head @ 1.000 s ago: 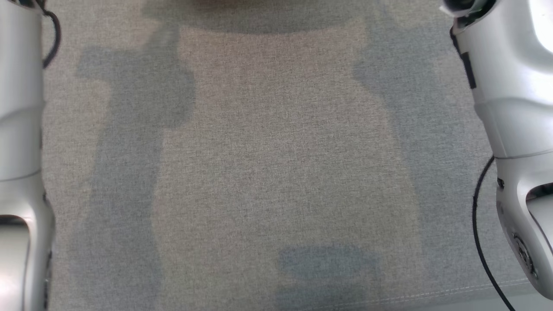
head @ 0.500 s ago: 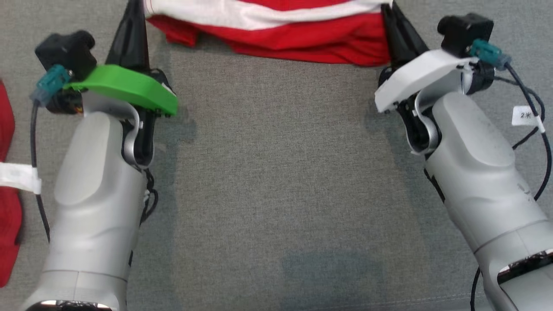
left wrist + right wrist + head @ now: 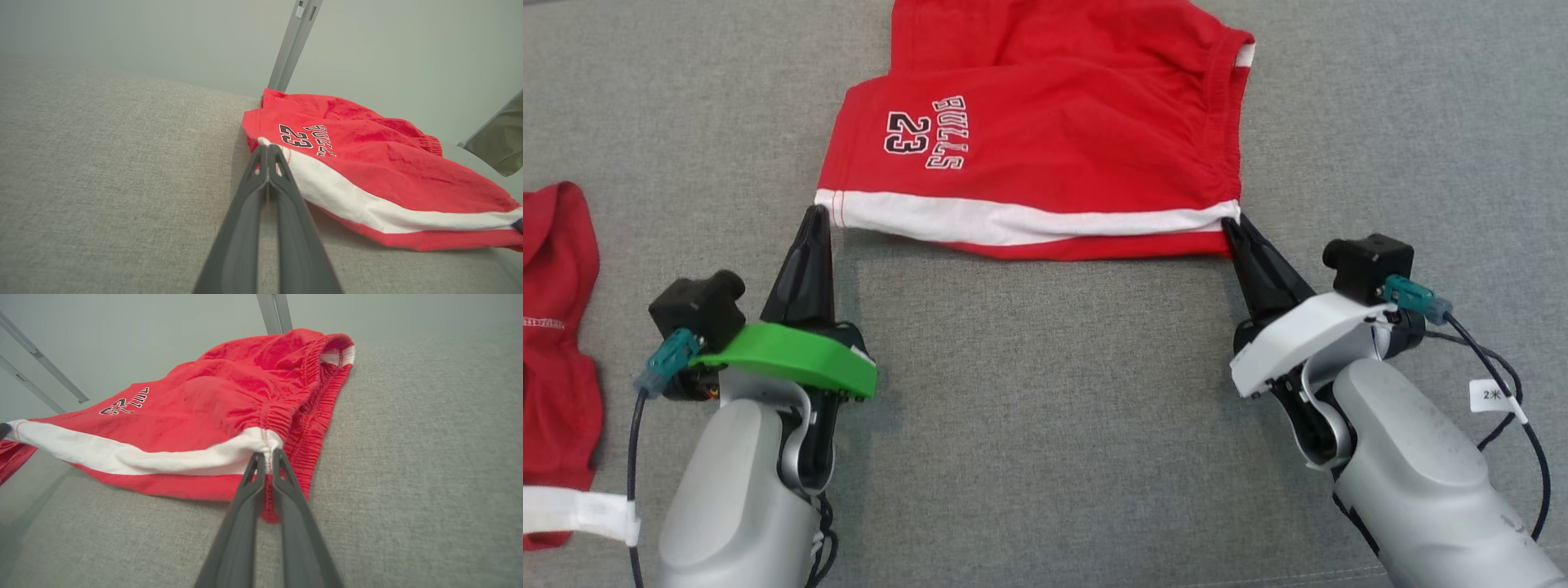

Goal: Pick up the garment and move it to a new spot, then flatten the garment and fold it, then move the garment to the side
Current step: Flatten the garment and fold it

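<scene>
left tool [image 3: 814, 217]: closed, fingers pinched flat on the hem-end corner of the shorts [image 3: 1045, 139], right at the end of the white stripe [image 3: 1013, 222]; wrist view [image 3: 267, 152] shows a nub of white cloth between the tips
right tool [image 3: 1232, 225]: closed on the other end of the same stripe, where it meets the waistband [image 3: 1227, 122]; wrist view [image 3: 265, 458] shows a thin fold of cloth holding the fingers slightly apart
shorts, position: red, print [image 3: 927, 135] facing up; near edge strung between the two tools, appears raised a little off the bench [image 3: 1045, 425]; far part lies on the bench
shorts, lie: body puffed and wrinkled near the waistband, not yet flat
handling, judged: light, soft knit; no stiffness, so it will sag between the grips and drape wherever unsupported; not fragile; not slippery, though a small pinch could slide off under a hard pull
hold points, judged: hem and waistband seams are the thickest cloth and give the surest bite; both grips sit there; even tension along the stripe should keep the edge straight
risk, judged: gathered elastic may bunch on the right side and skew the edge
neighbour: second red garment [image 3: 556, 327] at far left of the bench, well apart from the shorts
</scene>
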You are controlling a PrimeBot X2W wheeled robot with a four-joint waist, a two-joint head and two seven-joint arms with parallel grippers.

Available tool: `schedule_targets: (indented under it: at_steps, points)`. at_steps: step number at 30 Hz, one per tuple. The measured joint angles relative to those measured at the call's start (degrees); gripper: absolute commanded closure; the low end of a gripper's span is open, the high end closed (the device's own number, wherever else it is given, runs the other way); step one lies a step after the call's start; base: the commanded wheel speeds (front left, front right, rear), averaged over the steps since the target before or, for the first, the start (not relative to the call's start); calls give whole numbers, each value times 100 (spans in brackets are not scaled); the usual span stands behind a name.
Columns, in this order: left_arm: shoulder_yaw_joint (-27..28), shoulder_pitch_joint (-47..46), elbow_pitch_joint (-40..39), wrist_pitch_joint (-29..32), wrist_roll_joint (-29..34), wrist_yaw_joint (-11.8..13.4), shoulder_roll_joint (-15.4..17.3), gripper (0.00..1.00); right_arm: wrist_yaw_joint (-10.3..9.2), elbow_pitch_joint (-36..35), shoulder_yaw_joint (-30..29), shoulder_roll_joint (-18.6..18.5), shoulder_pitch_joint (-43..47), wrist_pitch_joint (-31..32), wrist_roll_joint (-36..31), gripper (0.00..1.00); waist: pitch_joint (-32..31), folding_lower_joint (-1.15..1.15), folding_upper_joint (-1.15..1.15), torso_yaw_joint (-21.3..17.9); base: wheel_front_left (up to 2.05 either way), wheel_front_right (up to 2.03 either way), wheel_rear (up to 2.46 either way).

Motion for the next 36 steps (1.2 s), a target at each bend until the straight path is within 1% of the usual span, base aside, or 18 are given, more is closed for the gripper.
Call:
schedule_targets:
  at_steps: [5, 8, 11, 15, 18, 20, 23, 26, 31, 33, 36]
  points:
    - [-33, 831, -662, 0, 53, 0, 191, 100, 0, -591, -3, -169, 668, 0, -34, 100, -231, 0, 0, -16, 0, 0, 0]
    - [-55, 1324, -1057, 0, 127, 0, 344, 100, 0, -868, -65, -265, 1073, 0, -138, 100, -371, 0, 0, -23, 0, 0, 0]
    - [-70, 1838, -1462, 1, 226, 11, 427, 100, 0, -1126, -118, -326, 1472, 0, -211, 100, -510, 0, 0, -13, 0, 0, 0]
    - [-59, 2547, -2060, 73, 267, 205, 488, 100, 0, -1417, -31, -432, 1987, 0, -296, 100, -696, 0, 0, 4, 0, 0, 0]
    - [-75, 3034, -2538, 291, 267, 396, 511, 100, 0, -1618, 4, -492, 2373, 30, -327, 100, -823, 0, 0, 22, 0, 0, 0]
    - [-87, 3316, -2788, 488, 244, 450, 560, 100, 0, -1779, -16, -502, 2626, 90, -346, 100, -903, 0, 0, 37, 0, 0, 0]
    - [-97, 3682, -3118, 754, 181, 597, 591, 100, 0, -2013, -97, -509, 3052, 272, -423, 100, -1010, 0, 0, 72, 0, 0, 0]
    - [-114, 3956, -3487, 975, 122, 751, 592, 100, 0, -2306, -226, -510, 3443, 483, -527, 100, -1101, 0, 0, 109, 0, 0, 0]
    - [-83, 4125, -3947, 1085, 100, 928, 590, 100, 0, -2788, -455, -488, 3849, 798, -643, 100, -1169, 0, 0, 130, 0, 0, 0]
    - [-76, 4128, -4030, 1092, 100, 950, 591, 100, 0, -2925, -511, -466, 3891, 904, -672, 100, -1161, 0, 0, 104, 0, 0, 0]
    - [-75, 3972, -4107, 1081, 140, 914, 657, 100, 0, -3130, -679, -331, 3880, 1077, -693, 100, -1082, 0, 0, 59, 0, 0, 0]
